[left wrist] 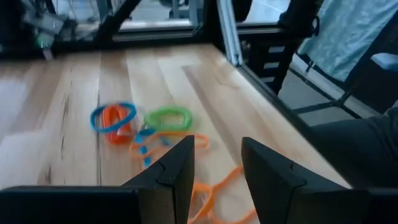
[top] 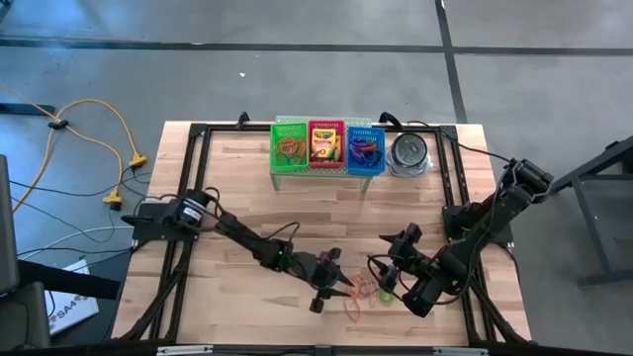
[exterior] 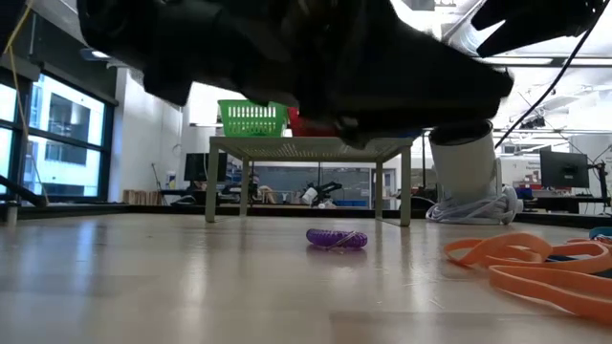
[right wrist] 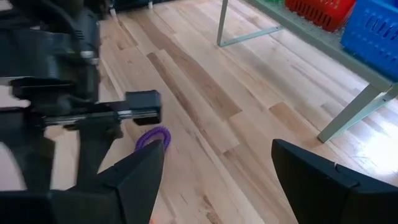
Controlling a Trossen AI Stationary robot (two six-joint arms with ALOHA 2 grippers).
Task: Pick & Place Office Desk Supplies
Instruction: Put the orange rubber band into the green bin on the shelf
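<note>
The left pincer hovers low over the counter near its front edge, fingers narrowly parted and grasping nothing. A purple rubber band lies just at its 12 o'clock; orange rubber bands lie at its 3 o'clock, with a green band and a blue band beyond. The right pincer waits at 1 o'clock of that cluster, released wide and empty. These loops look light, floppy and stretchy, lying flat; pinching one strand where it arches clear of its neighbours seems best.
</note>
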